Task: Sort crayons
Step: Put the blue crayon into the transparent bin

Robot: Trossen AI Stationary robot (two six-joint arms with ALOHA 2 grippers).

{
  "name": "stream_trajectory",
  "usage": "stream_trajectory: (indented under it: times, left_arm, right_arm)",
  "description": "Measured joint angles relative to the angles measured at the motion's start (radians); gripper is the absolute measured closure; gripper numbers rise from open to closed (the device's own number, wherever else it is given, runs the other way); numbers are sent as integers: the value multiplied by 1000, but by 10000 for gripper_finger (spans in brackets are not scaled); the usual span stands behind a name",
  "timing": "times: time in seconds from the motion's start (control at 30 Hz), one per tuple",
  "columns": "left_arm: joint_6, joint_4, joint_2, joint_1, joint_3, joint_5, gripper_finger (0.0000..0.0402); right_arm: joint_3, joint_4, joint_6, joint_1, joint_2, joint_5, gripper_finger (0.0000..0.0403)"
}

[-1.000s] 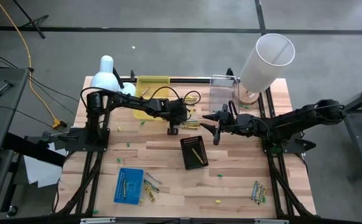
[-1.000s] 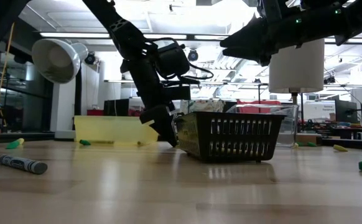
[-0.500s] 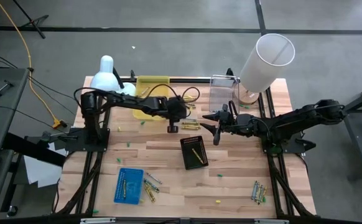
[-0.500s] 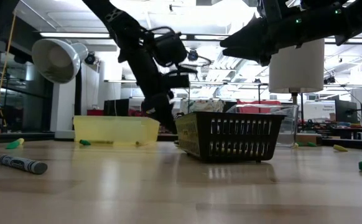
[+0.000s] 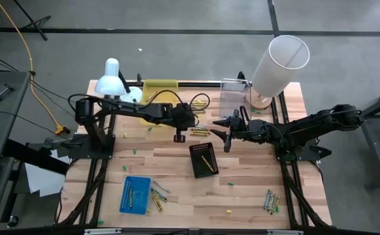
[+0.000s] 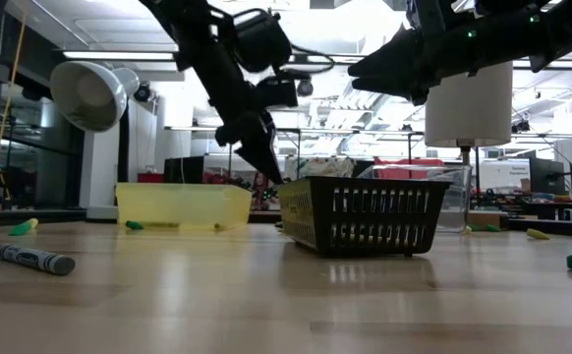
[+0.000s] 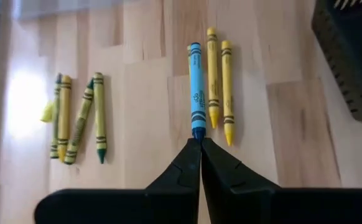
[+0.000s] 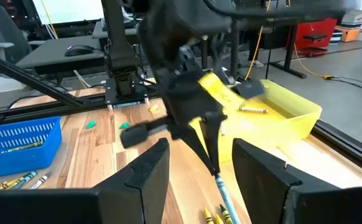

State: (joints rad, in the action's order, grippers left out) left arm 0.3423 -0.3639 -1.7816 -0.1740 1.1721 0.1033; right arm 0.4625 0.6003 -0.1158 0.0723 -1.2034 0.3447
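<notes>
My left gripper (image 5: 177, 136) hangs above the middle of the table, shut on a blue crayon (image 7: 195, 87). The same gripper (image 6: 266, 162) shows in the low view beside the black basket (image 5: 204, 160). Below it two yellow crayons (image 7: 220, 84) lie flat on the wood, and a loose group of green and yellow crayons (image 7: 78, 118) lies farther off. My right gripper (image 8: 199, 180) waits open right of centre, pointing at the left gripper, with nothing between its fingers. My left gripper pinches the blue crayon by one end (image 7: 197, 132) between its two fingertips. The fingers slant down from the table's left side and lie in line with the crayon, which sticks out beyond them. In the right wrist view the crayon (image 8: 223, 191) slants down below the fingertips.
A yellow tray (image 5: 152, 85) and a clear box (image 5: 234, 98) stand at the far edge, beside a white lamp (image 5: 111, 78) and a white cylinder (image 5: 278, 65). A blue tray (image 5: 135, 194) with crayons beside it sits near left. More crayons (image 5: 271, 201) lie near right.
My left gripper has risen from table level, staying shut, and has drawn back a little toward the table's left edge. The blue crayon has come up with it from beside the yellow crayons.
</notes>
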Motion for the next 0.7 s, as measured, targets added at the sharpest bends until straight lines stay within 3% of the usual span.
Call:
stream_trajectory:
  times: [0.37, 0.7]
  left_arm:
    - [-53, -134, 148, 73, -20, 95, 401]
    - [-231, -83, 472, 182, -257, 228, 401]
  right_arm:
    - [0, -19, -21, 0, 0, -3, 233]
    - [0, -15, -26, 0, 0, -9, 233]
